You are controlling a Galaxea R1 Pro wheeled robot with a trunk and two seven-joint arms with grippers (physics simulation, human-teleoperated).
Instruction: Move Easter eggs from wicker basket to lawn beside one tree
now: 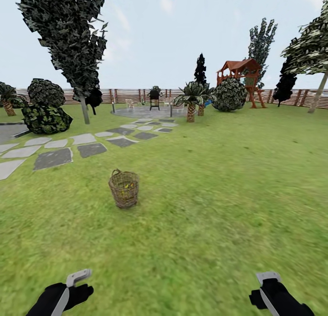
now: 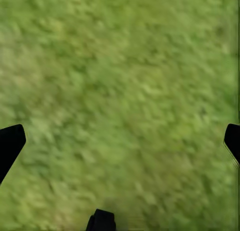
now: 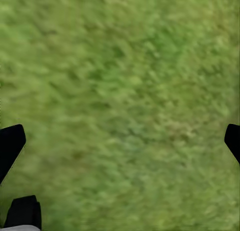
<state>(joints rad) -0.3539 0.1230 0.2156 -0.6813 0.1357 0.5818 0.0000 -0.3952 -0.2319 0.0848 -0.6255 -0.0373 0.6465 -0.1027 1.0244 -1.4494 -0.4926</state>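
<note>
Wicker basket point(image 1: 124, 189) sits upright on the lawn point(image 1: 218, 179), just off the stone path's near edge, yellow eggs faintly visible inside. Left gripper point(image 2: 120, 138) and right gripper point(image 3: 120, 138) both spread wide, empty, over bare grass. Drive closer, stop short, then reach straight down past the rim.

Two matte black, rounded arm ends are showing low in the head view. The left claw point(image 1: 78, 276) is wearing a pale grey, angular bracket-like piece, and the right claw point(image 1: 268, 277) a similar grey plate. In both wrist views, black fingertips point(image 2: 11, 143) are looking smooth and unmarked.
</note>
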